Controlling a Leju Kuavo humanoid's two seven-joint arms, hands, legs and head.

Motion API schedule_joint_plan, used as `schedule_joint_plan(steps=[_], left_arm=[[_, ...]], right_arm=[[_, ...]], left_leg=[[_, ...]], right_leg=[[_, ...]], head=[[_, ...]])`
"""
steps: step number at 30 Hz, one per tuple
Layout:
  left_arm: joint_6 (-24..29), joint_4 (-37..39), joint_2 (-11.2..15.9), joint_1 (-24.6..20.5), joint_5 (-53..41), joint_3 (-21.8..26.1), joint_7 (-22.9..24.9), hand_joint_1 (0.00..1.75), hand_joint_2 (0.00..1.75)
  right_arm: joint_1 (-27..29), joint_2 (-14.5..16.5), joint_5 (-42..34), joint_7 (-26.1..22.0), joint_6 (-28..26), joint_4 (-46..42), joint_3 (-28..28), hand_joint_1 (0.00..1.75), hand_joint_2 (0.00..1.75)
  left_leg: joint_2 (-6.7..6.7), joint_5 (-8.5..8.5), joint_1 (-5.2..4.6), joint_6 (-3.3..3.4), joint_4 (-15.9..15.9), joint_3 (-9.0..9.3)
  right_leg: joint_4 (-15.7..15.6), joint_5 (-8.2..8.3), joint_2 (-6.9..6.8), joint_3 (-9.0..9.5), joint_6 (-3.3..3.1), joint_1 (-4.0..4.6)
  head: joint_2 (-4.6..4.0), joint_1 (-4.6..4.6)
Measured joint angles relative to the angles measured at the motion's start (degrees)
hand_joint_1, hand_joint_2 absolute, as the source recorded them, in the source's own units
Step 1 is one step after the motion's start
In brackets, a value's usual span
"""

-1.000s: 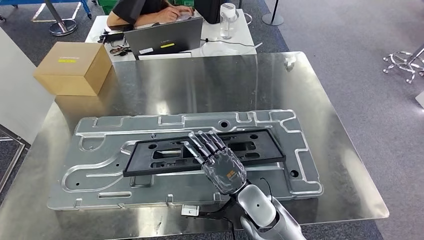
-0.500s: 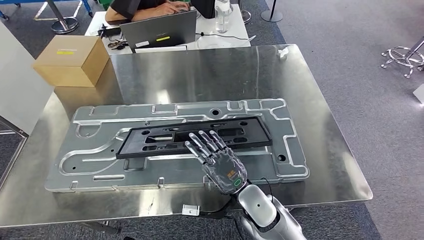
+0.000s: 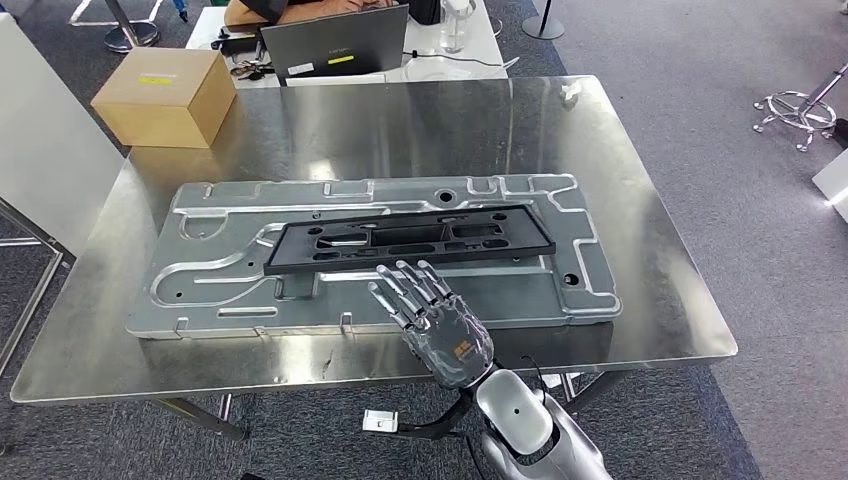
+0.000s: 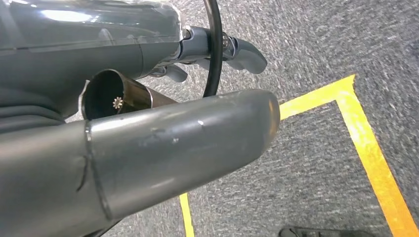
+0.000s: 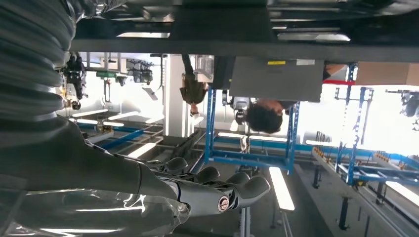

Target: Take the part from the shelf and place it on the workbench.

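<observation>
The black part [image 3: 410, 239], a long flat frame with cut-out openings, lies on the large grey metal plate [image 3: 200, 290] that rests on the shiny workbench [image 3: 650, 270]. Its long axis runs left to right across the bench, almost parallel to the plate's long sides, with the right end sitting a touch farther away than the left. It lies a little toward the far side of the plate's middle, touching only the plate. The right hand [image 3: 440, 325] hovers over the near edge of the plate, just near of the part and apart from it, palm down, fingers [image 3: 400, 290] spread and stretched toward the far side, holding nothing. In the right wrist view the same hand [image 5: 197, 190] shows its fingers extended and free. The left hand [image 4: 217, 49] hangs beside the robot over grey carpet with yellow tape lines [image 4: 365, 143]; whether its fingers are spread or curled I cannot tell. On the far left corner of the bench stands a cardboard box [image 3: 165, 95]. Beyond the bench a person [image 3: 300, 10] sits at a white desk behind an open laptop [image 3: 335, 45].
</observation>
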Motion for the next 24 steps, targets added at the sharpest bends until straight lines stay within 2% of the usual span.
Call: schedule_joint_plan(steps=[1, 3, 4, 5, 6, 8, 9, 10, 11, 12, 13, 14, 15, 16, 18, 19, 20, 21, 22, 23, 24], left_arm=[[0.0, 0.0, 0.0, 0.0, 0.0, 0.0, 0.0, 0.00, 0.00], [0.0, 0.0, 0.0, 0.0, 0.0, 0.0, 0.0, 0.00, 0.00], [0.0, 0.0, 0.0, 0.1, 0.0, 0.0, 0.0, 0.00, 0.00], [0.0, 0.0, 0.0, 0.1, 0.0, 0.0, 0.0, 0.00, 0.00], [0.0, 0.0, 0.0, 0.1, 0.0, 0.0, 0.0, 0.00, 0.00], [0.0, 0.0, 0.0, 0.1, 0.0, 0.0, 0.0, 0.00, 0.00], [0.0, 0.0, 0.0, 0.1, 0.0, 0.0, 0.0, 0.00, 0.00], [0.0, 0.0, 0.0, 0.1, -0.1, 0.0, 0.0, 0.00, 0.00], [0.0, 0.0, 0.0, 0.1, -0.1, 0.0, 0.0, 0.00, 0.00], [0.0, 0.0, 0.0, 0.1, -0.1, 0.0, 0.0, 0.00, 0.00], [0.0, 0.0, 0.0, 0.1, -0.1, 0.0, 0.1, 0.00, 0.00], [0.0, 0.0, 0.0, 0.0, -0.1, 0.0, 0.1, 0.00, 0.00], [0.0, 0.0, 0.0, 0.0, -0.1, 0.0, 0.1, 0.00, 0.00], [0.0, 0.0, 0.0, -0.1, -0.1, 0.0, 0.2, 0.00, 0.00], [0.0, 0.0, 0.0, 0.0, -0.1, 0.0, 0.2, 0.00, 0.00], [0.0, 0.0, 0.0, 0.0, -0.1, 0.0, 0.2, 0.00, 0.00], [0.0, 0.0, -0.1, 0.0, -0.1, 0.0, 0.2, 0.00, 0.00], [0.0, 0.0, -0.1, 0.0, -0.1, 0.0, 0.2, 0.00, 0.00], [0.0, 0.0, -0.1, -0.1, -0.1, 0.0, 0.2, 0.00, 0.00], [0.0, 0.0, -0.1, -0.1, -0.1, 0.0, 0.2, 0.00, 0.00], [0.0, 0.0, 0.0, 0.0, -0.1, 0.0, 0.2, 0.00, 0.00]], right_arm=[[0.0, 0.0, 0.0, 0.0, 0.0, -0.1, 0.0, 0.00, 1.75], [0.0, 0.0, 0.0, 0.0, 0.0, -0.1, 0.0, 0.00, 1.75], [-0.1, 0.0, 0.0, 0.0, 0.0, -0.1, 0.0, 0.00, 1.75], [-0.1, 0.0, 0.0, 0.0, 0.0, -0.1, 0.0, 0.00, 1.75], [-0.1, 0.0, 0.0, 0.0, 0.0, -0.1, 0.0, 0.00, 1.75], [-0.1, 0.0, 0.0, 0.0, 0.0, -0.1, 0.0, 0.00, 1.75], [0.0, 0.0, 0.0, 0.0, 0.0, -0.1, 0.0, 0.00, 1.75], [0.0, 0.0, 0.0, 0.0, 0.0, 0.0, 0.0, 0.00, 1.75], [0.1, 0.0, 0.0, 0.0, 0.0, 0.0, 0.0, 0.00, 1.75], [0.1, 0.0, 0.0, 0.0, 0.0, 0.0, 0.0, 0.00, 1.75], [0.1, 0.0, 0.0, 0.0, 0.0, 0.0, 0.0, 0.00, 1.75], [0.1, 0.0, 0.0, 0.0, 0.0, 0.0, 0.0, 0.00, 1.75], [0.1, 0.0, 0.0, 0.0, 0.0, -0.1, 0.0, 0.00, 1.31], [0.1, 0.0, 0.0, 0.0, 0.0, -0.1, 0.0, 0.00, 0.87], [0.1, 0.0, 0.0, 0.0, 0.0, -0.1, 0.0, 0.00, 0.00], [0.1, 0.0, 0.0, 0.0, 0.0, -0.1, 0.0, 0.00, 0.00], [0.2, -0.1, 0.0, 0.0, 0.0, -0.1, 0.0, 0.00, 0.00], [0.2, -0.1, 0.0, 0.0, 0.0, -0.1, 0.0, 0.00, 0.00], [0.2, -0.1, 0.0, 0.0, 0.0, -0.1, -0.1, 0.00, 0.00], [0.2, -0.2, 0.0, 0.0, 0.0, -0.1, -0.1, 0.00, 0.00], [0.2, -0.2, 0.0, 0.0, 0.0, -0.1, -0.1, 0.00, 0.00]], left_leg=[[-0.01, 0.31, -0.05, -0.33, 0.1, -0.18], [-0.05, 0.91, -0.06, -1.06, 0.1, -0.37], [-0.12, 0.49, -0.02, -1.35, 0.4, -0.67], [-0.20, -0.83, 0.01, -1.60, 1.5, -1.19], [-0.26, -3.11, 0.09, -1.81, 3.8, -2.03], [-0.31, -8.44, 0.24, -2.24, 10.7, -4.07], [-0.30, -9.94, 0.31, -2.45, 14.0, -4.72], [-0.30, -10.12, 0.38, -2.59, 15.7, -4.65], [-0.30, -9.13, 0.45, -2.67, 15.5, -3.60], [-0.29, -7.48, 0.53, -2.67, 13.1, -1.44], [-0.31, -6.30, 0.61, -2.60, 9.2, 1.39], [-0.36, -5.80, 0.55, -2.47, 5.0, 4.17], [-0.45, -5.73, 0.44, -2.19, 1.9, 6.13], [-0.55, -6.09, 0.29, -1.90, 0.1, 7.03], [-0.62, -5.66, 0.12, -1.01, -0.3, 6.66], [-0.48, -5.19, 0.18, -0.49, -0.4, 6.21], [-0.34, -4.56, 0.25, 0.17, -0.5, 5.70], [-0.18, -3.84, 0.35, 0.72, -0.7, 5.01], [-0.08, -3.17, 0.30, 1.08, -0.6, 4.23], [-0.05, -2.48, 0.21, 1.30, -0.6, 3.34], [-0.04, -1.80, 0.08, 1.34, -0.5, 2.39]], right_leg=[[-1.7, -0.34, 0.01, 0.97, -0.30, 0.17], [-2.4, 0.20, -0.03, 0.75, -1.05, 0.14], [-2.6, 0.66, -0.13, 0.48, -1.50, -0.01], [-2.8, 1.24, -0.23, 0.05, -2.01, -0.20], [-3.0, 1.86, -0.33, -0.46, -2.38, -0.38], [-2.9, 2.99, -0.41, -1.91, -2.67, -0.31], [-2.8, 3.56, -0.42, -2.71, -2.62, -0.30], [-2.7, 4.08, -0.43, -3.55, -2.55, -0.30], [-2.4, 4.57, -0.44, -4.38, -2.41, -0.33], [-2.2, 4.99, -0.43, -5.16, -2.23, -0.38], [-1.8, 5.37, -0.42, -5.85, -1.98, -0.42], [-1.5, 5.70, -0.40, -6.45, -1.66, -0.40], [-1.2, 6.06, -0.40, -6.82, -1.30, -0.36], [-1.1, 6.42, -0.40, -7.02, -0.93, -0.32], [-1.3, 7.27, -0.37, -7.20, -0.11, -0.29], [-1.1, 7.07, -0.29, -7.48, 0.21, -0.35], [-0.2, 5.87, -0.21, -8.03, 0.45, -0.38], [1.8, 3.63, -0.14, -8.89, 0.61, -0.41], [4.8, 0.70, -0.10, -9.96, 0.70, -0.46], [8.6, -2.08, -0.11, -11.04, 0.79, -0.46], [12.2, -3.80, -0.11, -11.76, 0.87, -0.45]], head=[[0.00, 0.01], [0.00, 0.07], [0.00, 0.08], [0.00, 0.05], [0.00, 0.01], [0.00, -0.05], [0.00, -0.05], [0.00, -0.06], [0.00, -0.06], [0.00, -0.07], [0.00, -0.08], [0.00, -0.07], [0.00, -0.04], [0.00, -0.02], [0.00, 0.03], [0.00, 0.02], [0.00, 0.03], [0.00, 0.03], [0.00, 0.02], [0.00, 0.02], [0.00, 0.01]])
